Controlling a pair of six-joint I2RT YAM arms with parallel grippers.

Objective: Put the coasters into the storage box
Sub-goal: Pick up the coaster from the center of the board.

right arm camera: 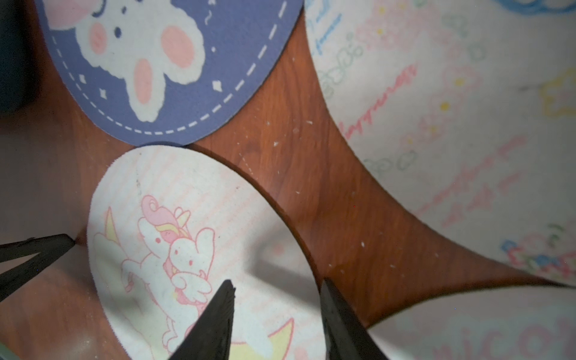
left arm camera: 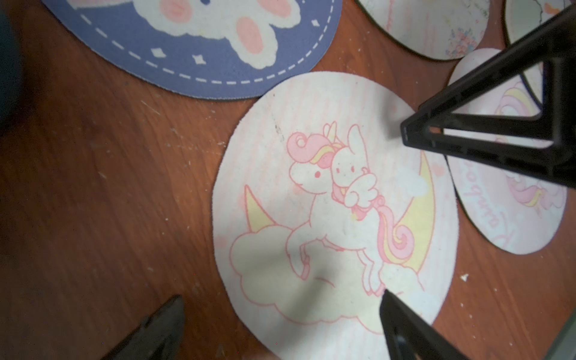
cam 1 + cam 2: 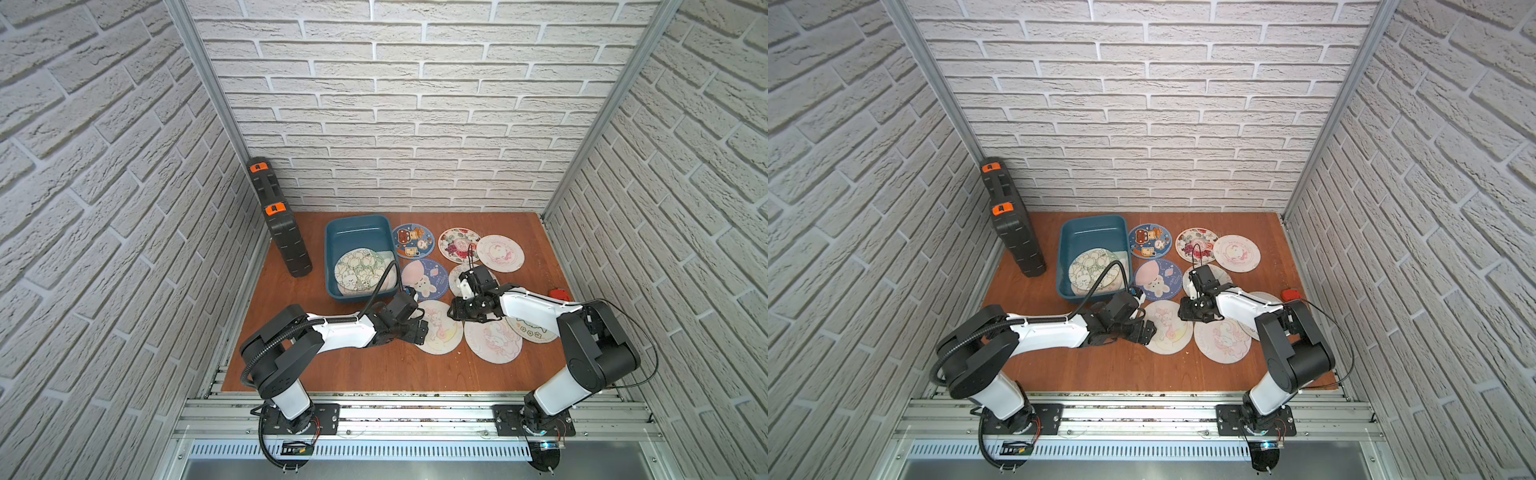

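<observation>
Along the front edge, the aluminium rail (image 3: 415,417) carries both arm bases; beyond it, a broad strip of bare wooden table (image 3: 332,365) lies open. The left gripper (image 3: 420,332), jaws spread wide, hovers at the left rim of a pink unicorn coaster (image 3: 441,334). The right gripper (image 3: 455,312), jaws half parted, straddles the same mat's far-right rim, one finger over the print and one over the wood. Eight coasters lie on the table, several overlapping at the edges: two dark blue, six pale. The teal storage box (image 3: 353,232) sits back left, its far half bare, with a green-and-white coaster (image 3: 359,270) resting on at least one more at its near end. One black case (image 3: 282,220) stands by the left wall. The right arm covers much of two coasters and all but a corner of a red tool (image 3: 557,293)
</observation>
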